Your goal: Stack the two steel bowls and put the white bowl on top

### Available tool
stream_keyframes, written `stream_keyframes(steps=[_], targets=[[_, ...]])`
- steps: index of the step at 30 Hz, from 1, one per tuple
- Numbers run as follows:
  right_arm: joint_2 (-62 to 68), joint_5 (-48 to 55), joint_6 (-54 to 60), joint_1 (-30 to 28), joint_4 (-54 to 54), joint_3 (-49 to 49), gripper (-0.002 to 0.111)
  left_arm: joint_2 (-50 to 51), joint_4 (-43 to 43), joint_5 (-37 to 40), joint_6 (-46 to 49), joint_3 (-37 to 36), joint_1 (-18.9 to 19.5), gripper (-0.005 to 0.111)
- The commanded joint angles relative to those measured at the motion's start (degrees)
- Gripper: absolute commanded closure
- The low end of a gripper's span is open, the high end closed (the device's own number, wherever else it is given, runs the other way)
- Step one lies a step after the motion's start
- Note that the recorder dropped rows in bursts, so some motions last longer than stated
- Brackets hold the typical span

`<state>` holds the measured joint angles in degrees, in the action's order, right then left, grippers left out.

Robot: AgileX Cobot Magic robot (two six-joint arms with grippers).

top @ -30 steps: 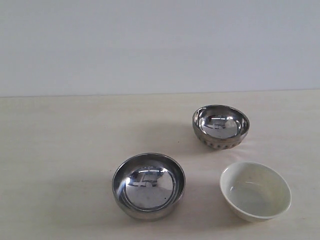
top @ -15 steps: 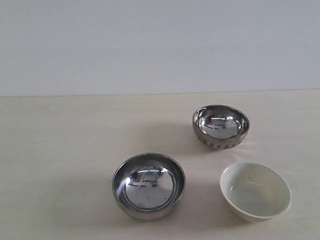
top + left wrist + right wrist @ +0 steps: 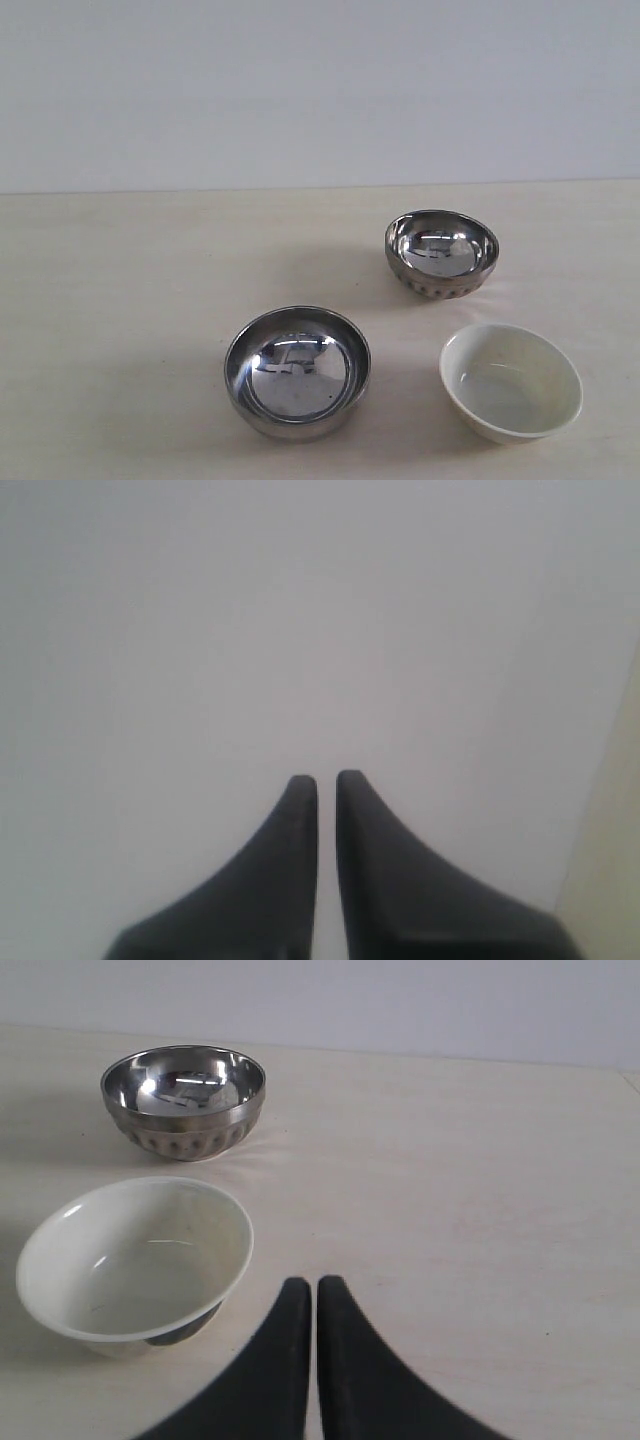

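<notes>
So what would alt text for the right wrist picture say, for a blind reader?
An empty cream-white bowl sits upright on a pale table, a dimpled steel bowl standing apart, farther from the camera. The black right gripper, shut and holding nothing, points past the white bowl's side.

The near steel bowl is polished metal, mirror-bright inside, and its smooth wall shows warped reflections. The far steel bowl has the same shiny finish, but a band of small dimples breaks up its outer wall near the base. The white bowl is cream, smooth and glossy; ceramic or plastic, I cannot tell which. The table is pale and matt, with a faint wood-like grain. The wall is plain and matt. The left claw and right claw look like smooth, matt black plastic.
</notes>
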<state>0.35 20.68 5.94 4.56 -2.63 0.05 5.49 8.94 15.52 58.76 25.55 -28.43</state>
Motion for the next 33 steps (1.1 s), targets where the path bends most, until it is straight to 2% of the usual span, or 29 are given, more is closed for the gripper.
stream_keyframes(steps=[1,10,13,16,23,29,33], targets=[[-0.35,-0.27,0.22,0.03,0.26,-0.05,0.108,-0.12,-0.04,-0.07,0.08,-0.30,-0.13,0.103],[-0.35,-0.27,0.22,0.03,0.26,-0.05,0.108,-0.12,-0.04,-0.07,0.08,-0.30,-0.13,0.103],[-0.35,-0.27,0.22,0.03,0.26,-0.05,0.108,-0.12,-0.04,-0.07,0.08,-0.30,1.99,0.103],[-0.35,-0.27,0.22,0.03,0.26,-0.05,0.108,-0.12,-0.04,-0.07,0.08,-0.30,7.59,0.103],[-0.35,-0.27,0.22,0.03,0.26,-0.05,0.108,-0.12,-1.45,-0.07,0.08,-0.30,23.94,0.103],[-0.35,-0.27,0.22,0.03,0.26,-0.05,0.108,-0.12,-17.30,-0.60,0.08,-1.16,32.21,0.103],[-0.35,-0.27,0.22,0.03,0.26,-0.05,0.108,-0.12,-17.81,-0.70,0.08,-3.49,33.95,0.103]])
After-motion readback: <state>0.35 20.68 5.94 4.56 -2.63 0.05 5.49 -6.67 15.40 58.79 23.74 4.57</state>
